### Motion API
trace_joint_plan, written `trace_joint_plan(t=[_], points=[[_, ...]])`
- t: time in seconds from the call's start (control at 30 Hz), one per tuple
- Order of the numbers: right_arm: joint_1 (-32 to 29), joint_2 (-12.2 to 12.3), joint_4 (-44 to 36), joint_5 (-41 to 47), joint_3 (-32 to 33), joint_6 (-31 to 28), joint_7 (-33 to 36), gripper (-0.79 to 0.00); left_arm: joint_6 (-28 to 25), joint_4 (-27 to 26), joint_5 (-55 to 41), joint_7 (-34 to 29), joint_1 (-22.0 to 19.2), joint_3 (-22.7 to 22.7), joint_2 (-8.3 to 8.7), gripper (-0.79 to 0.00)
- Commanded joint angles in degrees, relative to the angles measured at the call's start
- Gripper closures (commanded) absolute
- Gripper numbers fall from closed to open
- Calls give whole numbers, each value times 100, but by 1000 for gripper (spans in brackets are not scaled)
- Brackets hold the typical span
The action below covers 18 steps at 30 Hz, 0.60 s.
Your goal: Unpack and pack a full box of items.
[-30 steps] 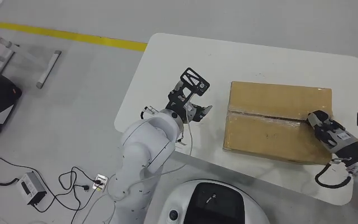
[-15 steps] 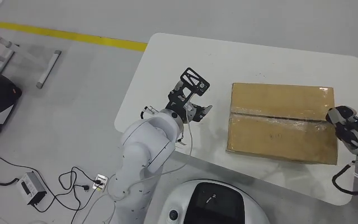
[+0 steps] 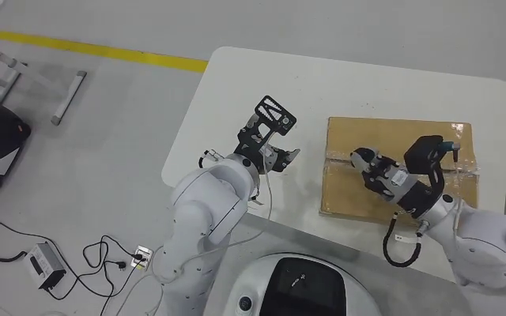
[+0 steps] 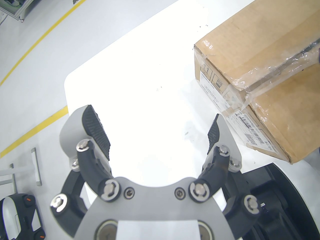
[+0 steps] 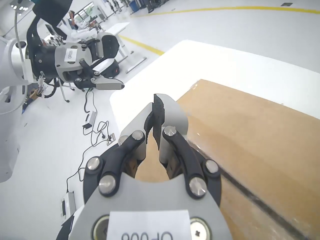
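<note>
A closed cardboard box [image 3: 395, 134] lies on the right half of the white table [image 3: 237, 95], with clear tape along its middle seam. My right gripper [image 3: 358, 156] is shut and holds nothing. It hovers over the seam near the box's left end [image 5: 250, 138], fingertips pressed together [image 5: 157, 101]. My left gripper [image 3: 286, 160] stands open above bare table, a short way left of the box. In the left wrist view the left gripper [image 4: 153, 116] has nothing between its pads, and the box's labelled end [image 4: 275, 63] lies beyond it.
Bare tabletop [image 4: 150, 63] stretches left of the box and behind it. Cables and a power adapter [image 3: 43, 265] lie on the floor left of the table. The left gripper [image 5: 110, 84] also appears in the right wrist view.
My right arm swung from the box's right end to over the seam near its left end. The box shifted slightly to the right. The left arm stayed still.
</note>
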Motion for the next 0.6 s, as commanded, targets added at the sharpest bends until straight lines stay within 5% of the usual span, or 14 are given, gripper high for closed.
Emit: trace_joint_plan(t=[0.0,0.2,0.57], points=[[131,-37,157,-252,-211,32,46,0,0,0,0,0,0,0,0,-785],[72,-69,531,-384,-247,217,-19,0,0,0,0,0,0,0,0,-785],[-892,182,82,-304,1207,358,286,0,0,0,0,0,0,0,0,-785]])
